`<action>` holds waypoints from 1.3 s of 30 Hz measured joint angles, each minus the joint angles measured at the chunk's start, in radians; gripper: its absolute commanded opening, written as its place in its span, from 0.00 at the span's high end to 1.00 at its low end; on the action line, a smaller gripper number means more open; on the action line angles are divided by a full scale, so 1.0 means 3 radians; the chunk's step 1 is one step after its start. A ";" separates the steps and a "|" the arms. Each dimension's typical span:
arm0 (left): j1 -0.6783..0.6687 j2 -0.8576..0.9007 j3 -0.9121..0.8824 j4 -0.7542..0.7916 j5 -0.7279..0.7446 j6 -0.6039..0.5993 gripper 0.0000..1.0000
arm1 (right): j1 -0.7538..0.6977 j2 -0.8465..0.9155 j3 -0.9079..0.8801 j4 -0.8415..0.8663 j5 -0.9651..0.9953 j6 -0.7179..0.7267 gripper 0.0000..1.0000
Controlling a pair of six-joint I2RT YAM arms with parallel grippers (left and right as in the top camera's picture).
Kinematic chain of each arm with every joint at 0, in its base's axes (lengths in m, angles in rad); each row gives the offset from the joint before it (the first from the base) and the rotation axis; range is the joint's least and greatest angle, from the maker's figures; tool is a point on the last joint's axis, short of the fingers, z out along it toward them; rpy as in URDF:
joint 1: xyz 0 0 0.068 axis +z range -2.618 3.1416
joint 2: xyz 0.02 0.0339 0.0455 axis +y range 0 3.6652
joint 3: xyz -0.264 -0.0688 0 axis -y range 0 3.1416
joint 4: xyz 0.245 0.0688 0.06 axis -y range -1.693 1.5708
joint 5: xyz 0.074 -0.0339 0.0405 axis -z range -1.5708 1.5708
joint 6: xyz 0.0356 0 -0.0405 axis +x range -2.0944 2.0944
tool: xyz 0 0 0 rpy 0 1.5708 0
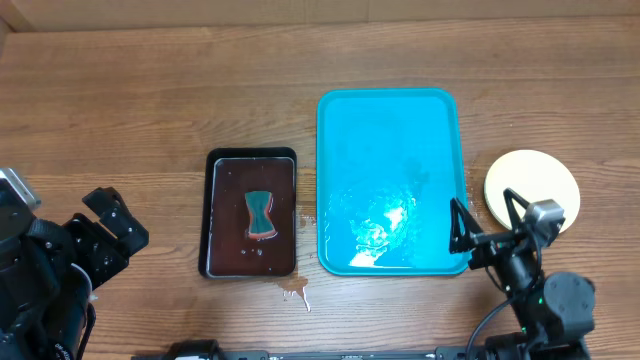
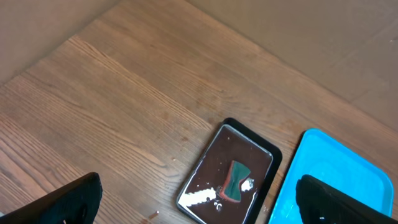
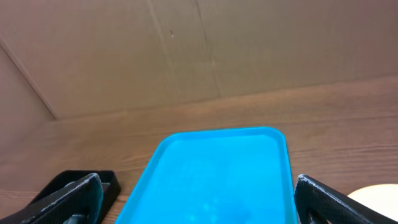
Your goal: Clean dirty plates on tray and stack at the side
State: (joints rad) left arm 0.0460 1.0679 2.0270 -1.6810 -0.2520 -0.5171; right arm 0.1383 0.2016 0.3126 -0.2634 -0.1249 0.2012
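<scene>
The turquoise tray (image 1: 388,120) lies right of centre with no plates on it, only a wet sheen near its front. It also shows in the left wrist view (image 2: 323,171) and the right wrist view (image 3: 217,174). A pale yellow plate stack (image 1: 533,185) sits on the table right of the tray; its edge shows in the right wrist view (image 3: 376,198). I can only see the top plate. My left gripper (image 1: 108,225) is open and empty at the front left. My right gripper (image 1: 487,215) is open and empty near the tray's front right corner, beside the plates.
A black tray of dark liquid (image 1: 251,214) with a green-and-red sponge (image 1: 261,212) in it stands left of the turquoise tray; it also shows in the left wrist view (image 2: 230,177). Small drips (image 1: 296,291) mark the wood in front of it. Cardboard walls stand behind the table.
</scene>
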 measured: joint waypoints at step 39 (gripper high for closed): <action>0.0000 0.0000 0.0000 0.0004 0.0000 0.0000 0.00 | 0.0000 -0.0635 -0.0982 0.0607 0.0086 -0.0014 0.00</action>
State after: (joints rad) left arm 0.0460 1.0679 2.0270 -1.6798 -0.2520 -0.5171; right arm 0.1383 0.0113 0.0181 -0.0814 -0.0990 0.1970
